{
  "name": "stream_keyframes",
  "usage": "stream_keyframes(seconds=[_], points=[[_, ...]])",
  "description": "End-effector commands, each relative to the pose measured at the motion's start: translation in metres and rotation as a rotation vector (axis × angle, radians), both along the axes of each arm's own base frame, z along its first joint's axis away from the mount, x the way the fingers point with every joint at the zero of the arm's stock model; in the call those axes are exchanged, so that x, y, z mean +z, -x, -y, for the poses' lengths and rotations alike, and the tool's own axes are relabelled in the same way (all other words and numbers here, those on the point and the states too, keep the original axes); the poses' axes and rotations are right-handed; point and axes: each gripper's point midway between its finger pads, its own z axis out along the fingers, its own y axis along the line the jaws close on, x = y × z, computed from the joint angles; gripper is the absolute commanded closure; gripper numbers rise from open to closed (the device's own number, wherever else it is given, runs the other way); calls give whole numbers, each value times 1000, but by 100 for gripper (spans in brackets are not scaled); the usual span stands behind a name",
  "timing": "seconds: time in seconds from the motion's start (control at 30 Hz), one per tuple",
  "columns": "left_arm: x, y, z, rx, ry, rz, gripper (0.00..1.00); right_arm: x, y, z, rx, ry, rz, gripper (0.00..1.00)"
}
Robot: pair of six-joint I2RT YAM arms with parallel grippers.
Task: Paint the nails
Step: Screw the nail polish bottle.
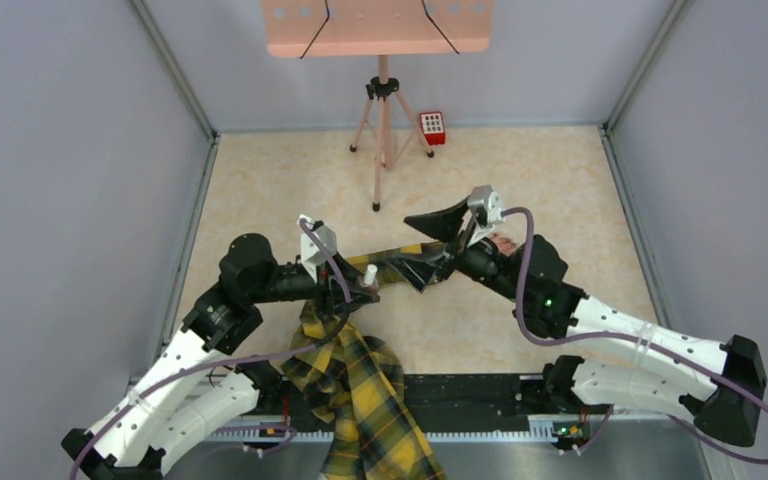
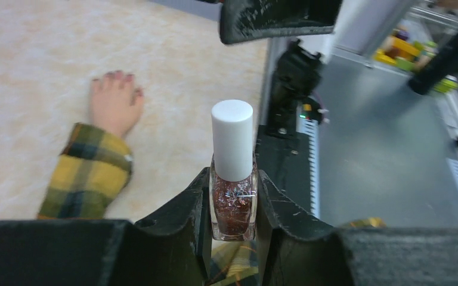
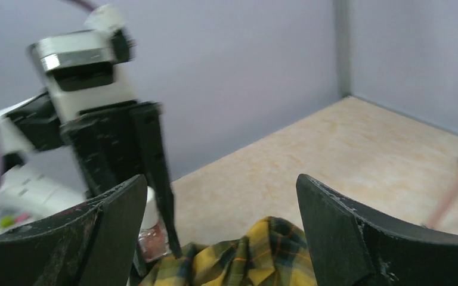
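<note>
Left end effector (image 2: 232,182) is clamped tight on a small nail polish bottle (image 2: 234,205) of reddish glitter lacquer, pinching its glass sides so that it stands upright with its white cap (image 2: 232,138) on and free above my fingers. My right end effector (image 3: 214,186) is spread wide and holds nothing. From its own camera the bottle sits low and to the left, just past my left-hand finger, and the left wrist view shows one of its fingers (image 2: 277,21) hanging above and beyond the cap without touching it. That is the relation the next move turns on, as I judge it. The bottle's long axis is vertical and the cap points straight up, so the right end effector must come in around the cap from above and close across it to twist the brush out. The right arm is the free one and already near. The nails (image 2: 118,75) are on the mannequin hand (image 2: 114,101), which lies palm down on the counter (image 2: 36,47), well apart from the bottle and up-left of it in the left wrist view. Its long axis continues the plaid sleeve (image 2: 89,176), fingertips pointing away from the cuff. They already show a dark red gloss, though they are too small to judge coverage. From above, the hand (image 1: 505,243) lies just beside the right arm's wrist, so the right arm is the nearer one.
</note>
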Motion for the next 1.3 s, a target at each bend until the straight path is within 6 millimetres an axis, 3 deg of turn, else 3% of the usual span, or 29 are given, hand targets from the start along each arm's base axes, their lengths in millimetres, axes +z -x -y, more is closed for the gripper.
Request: stream_keyframes(seconds=[0.0,0.13,0.3,0.53,0.67,0.8,0.9,0.93,1.03,1.27], points=[[31,57,8,-372,94,13,100,35,83,-7,423,-58,304,8],[34,69,6,-445,106,-6,100,38,120,-7,628,-80,421,12],[34,72,5,-462,107,-10,100,34,138,-21,799,-53,428,19],[34,74,5,-470,108,-11,100,26,139,-39,862,-24,402,28],[35,74,5,-472,109,-10,100,27,139,-42,879,-28,386,38],[35,74,5,-466,111,-5,100,25,139,-46,901,-28,358,61],[36,71,5,-442,113,9,100,20,138,-49,912,-16,321,93],[35,68,6,-426,113,14,100,19,137,-50,915,-10,308,100],[34,55,7,-337,104,42,100,13,129,-56,885,17,242,100],[27,-6,-3,47,48,94,100,-6,88,-73,679,122,38,100]])
